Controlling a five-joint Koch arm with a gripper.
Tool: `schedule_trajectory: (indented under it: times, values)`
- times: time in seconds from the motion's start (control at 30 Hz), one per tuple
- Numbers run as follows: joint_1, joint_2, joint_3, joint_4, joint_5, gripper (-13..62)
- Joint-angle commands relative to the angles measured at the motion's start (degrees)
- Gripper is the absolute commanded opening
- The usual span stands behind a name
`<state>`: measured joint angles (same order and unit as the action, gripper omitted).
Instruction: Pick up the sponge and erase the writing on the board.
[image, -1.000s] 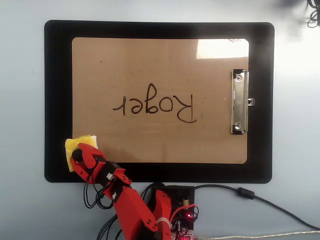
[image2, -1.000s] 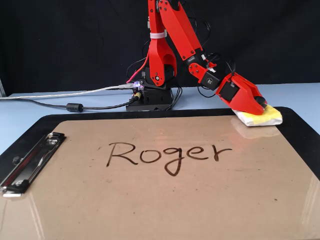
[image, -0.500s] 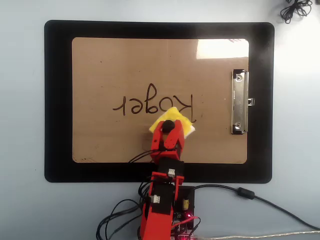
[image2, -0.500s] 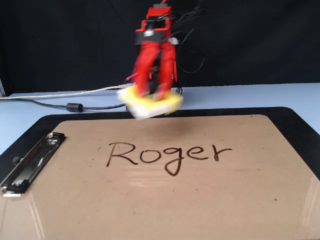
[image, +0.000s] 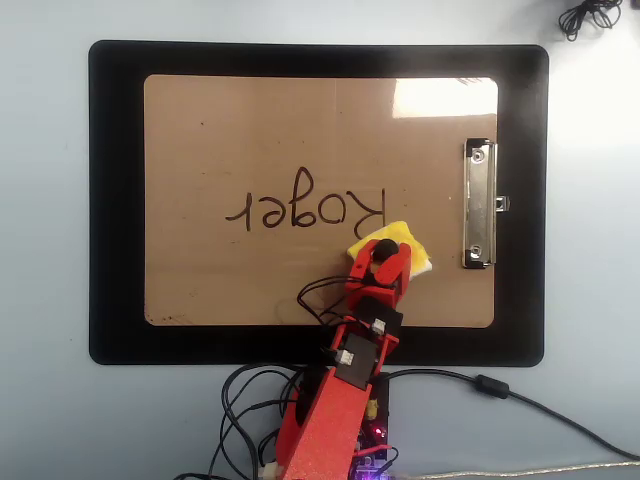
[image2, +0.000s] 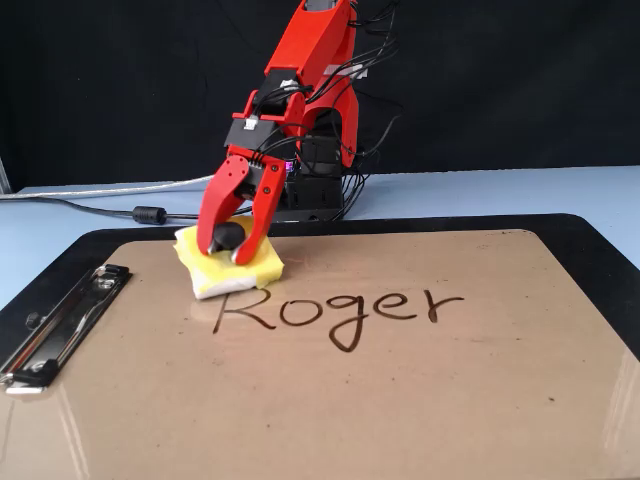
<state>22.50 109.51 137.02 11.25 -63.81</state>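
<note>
Gripper (image2: 226, 250) is clamped around sponge (image2: 262, 268), set on board (image2: 400, 400) beside writing (image2: 340, 310); wide bare board is left beyond.

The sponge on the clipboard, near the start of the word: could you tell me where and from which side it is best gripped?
Grip the sponge from above, on the black knob at its centre. It lies flat on the board, so its low sides offer little purchase, while the knob stands up from the yellow top. The end effector is already straddling that knob, one finger on each side.
</note>
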Motion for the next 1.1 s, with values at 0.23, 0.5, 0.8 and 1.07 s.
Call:
schedule_trajectory:
  times: [0.23, 0.5, 0.8, 1.07]
  values:
    - [-3.16, -20.74, -6.68, -26.54, -10.37, -8.0]
    - [-4.66, -24.08, -8.44, -28.65, -11.69, -8.0]
    - [-4.57, 1.49, 17.84, -29.44, -11.95, -8.0]
    - [-3.25, -31.46, -10.02, -37.79, -21.18, -8.0]
